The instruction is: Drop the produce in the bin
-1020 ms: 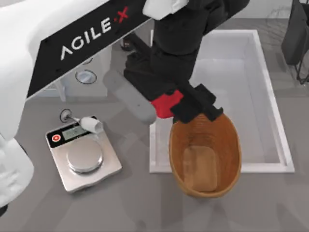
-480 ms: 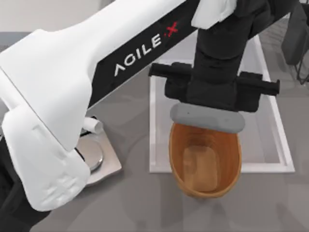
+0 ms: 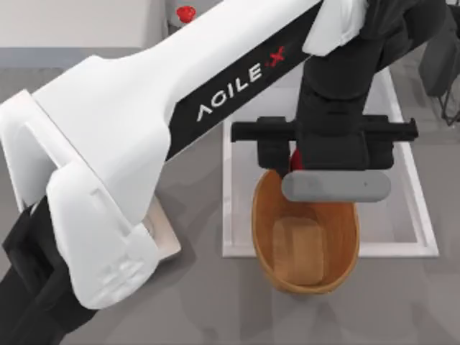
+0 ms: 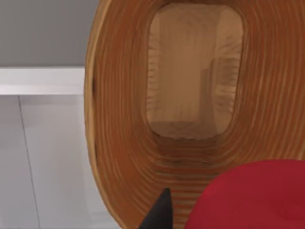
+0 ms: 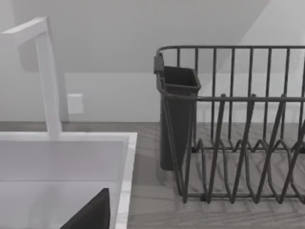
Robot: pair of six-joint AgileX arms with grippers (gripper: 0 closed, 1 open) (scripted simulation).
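My left gripper [image 3: 296, 159] hung over the far rim of the bin [image 3: 305, 269], where that rim overlaps the white sink basin [image 3: 402, 215]. My fingers [image 4: 159, 212] were clamped on the produce [image 4: 250, 195], which sat above the bin's ribbed inner wall, short of its flat bottom. My right arm was parked beside the dish rack [image 5: 238, 124], past the sink from the bin; whether its fingers were apart I could not tell.

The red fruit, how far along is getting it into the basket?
Pickup and carry look done: the left tool holds the red fruit over the far end of the woven basket, above the ribbed wall rather than the flat bottom. Left: release it so it drops in. The right tool sits idle by the sink.
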